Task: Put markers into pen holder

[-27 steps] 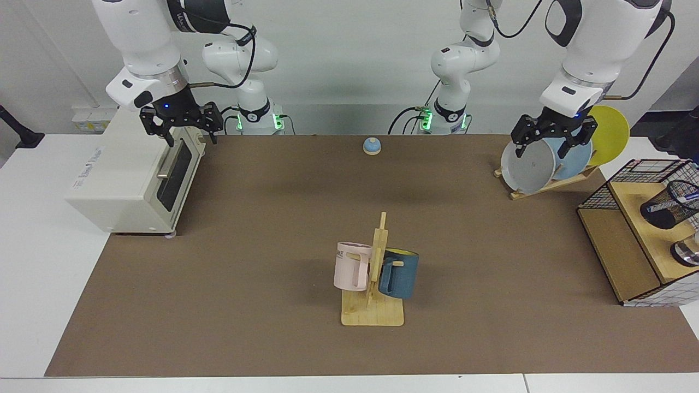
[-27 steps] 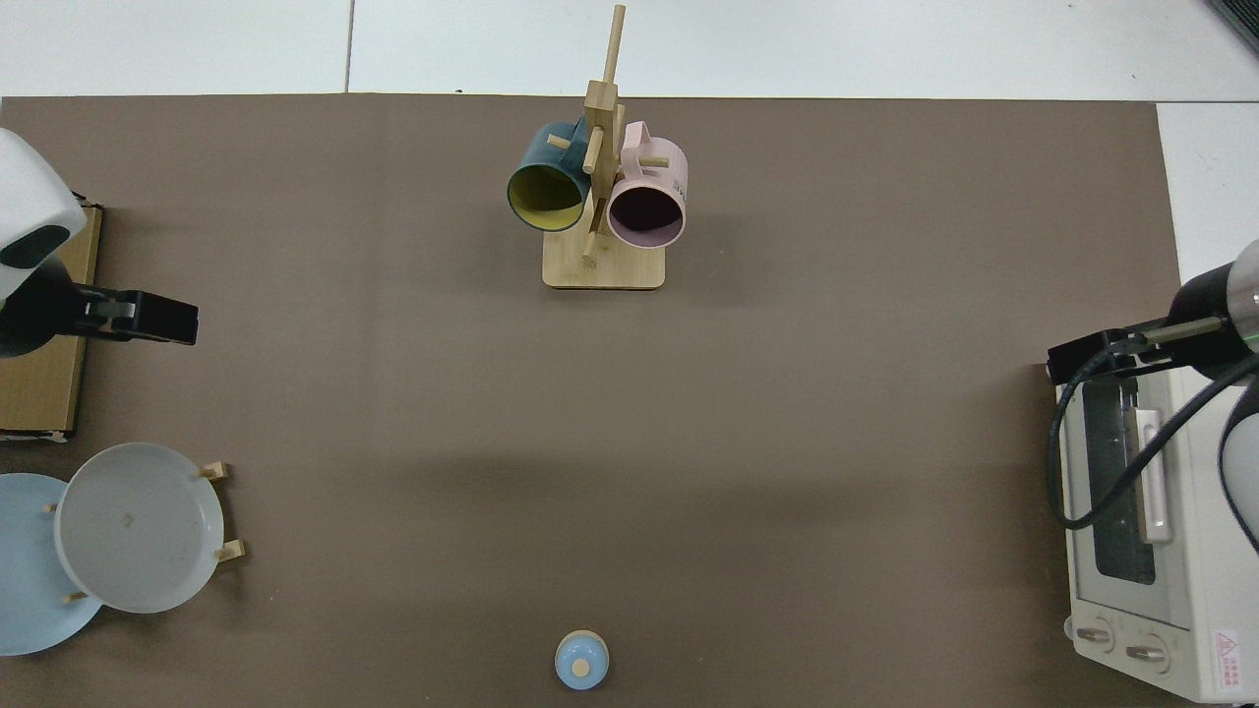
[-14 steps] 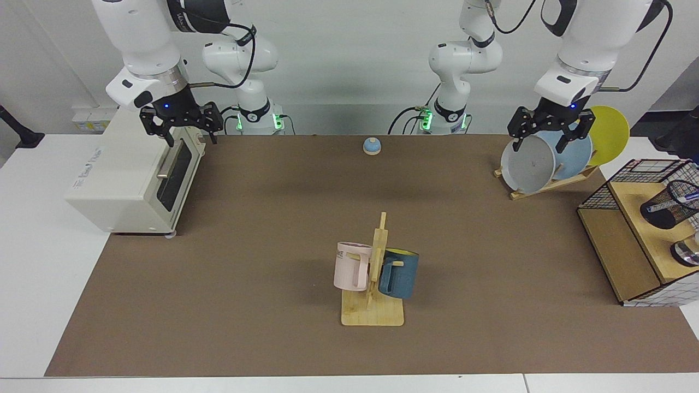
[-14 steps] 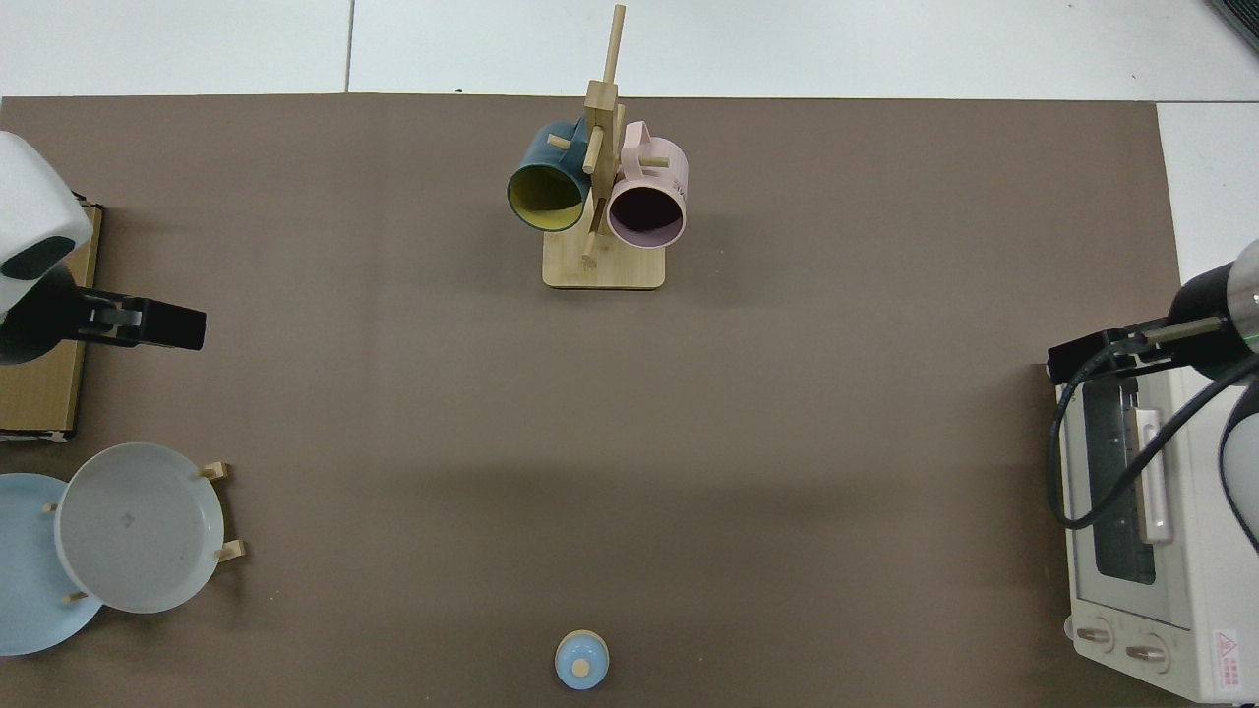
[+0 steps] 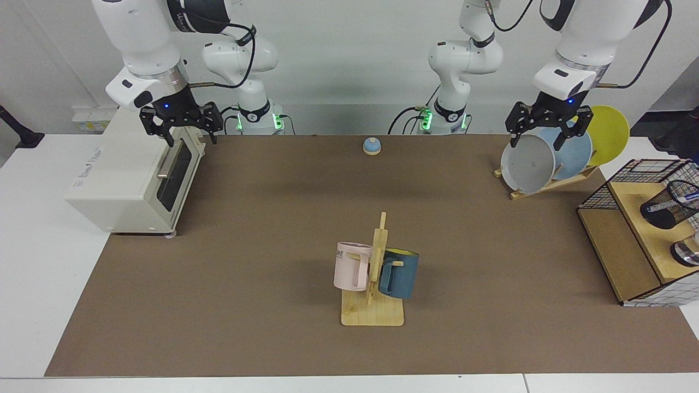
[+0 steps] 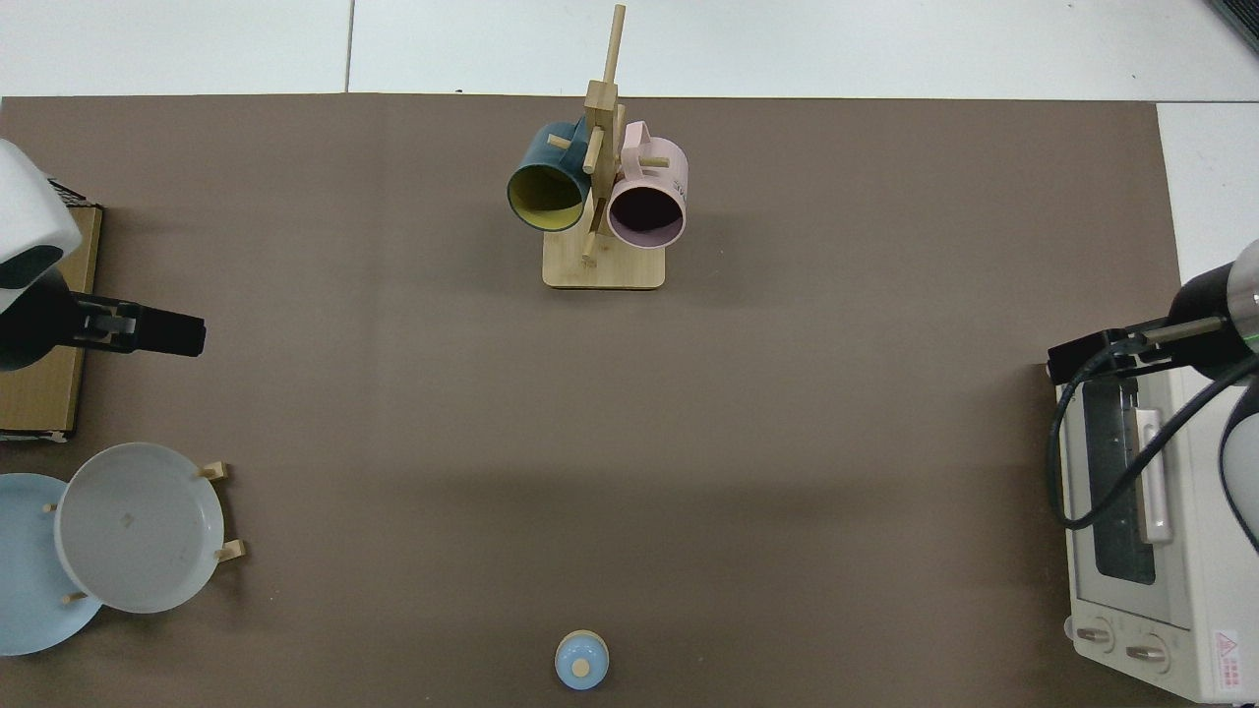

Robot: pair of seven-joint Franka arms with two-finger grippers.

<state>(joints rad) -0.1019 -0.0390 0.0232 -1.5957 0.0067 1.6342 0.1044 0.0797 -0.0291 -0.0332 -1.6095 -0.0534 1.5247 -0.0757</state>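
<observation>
Left gripper (image 5: 538, 132) raised in the air, fingers (image 5: 515, 131) spread apart and holding nothing, hanging just in front of the tops of the grey plate (image 5: 527, 166) and blue plate (image 5: 578, 154) leaning in their wooden rack. Behind those, a yellow plate (image 5: 609, 134). Off toward the table's end from this gripper, and nearer the camera, a wire-sided wooden shelf (image 5: 620, 254); on its upper board, the pen holder (image 5: 667, 206), black mesh, tilted. At its mouth, the marker (image 5: 687, 197), only a sliver of blue and white visible at the picture's edge, well apart from the gripper. Seen from above, the same gripper (image 6: 162, 333) beyond the plates, beside the shelf's wooden edge.

Right gripper (image 5: 181, 126) waiting at the far end of the table, fingers likewise spread and empty, held just above the front top edge of the white toaster oven (image 5: 131, 180).

Between the two grippers, a small blue knob (image 5: 372, 146) near the back edge; farther forward, a mug tree (image 5: 374, 284) carrying a pink mug (image 5: 351, 266) and a blue mug (image 5: 400, 273).
</observation>
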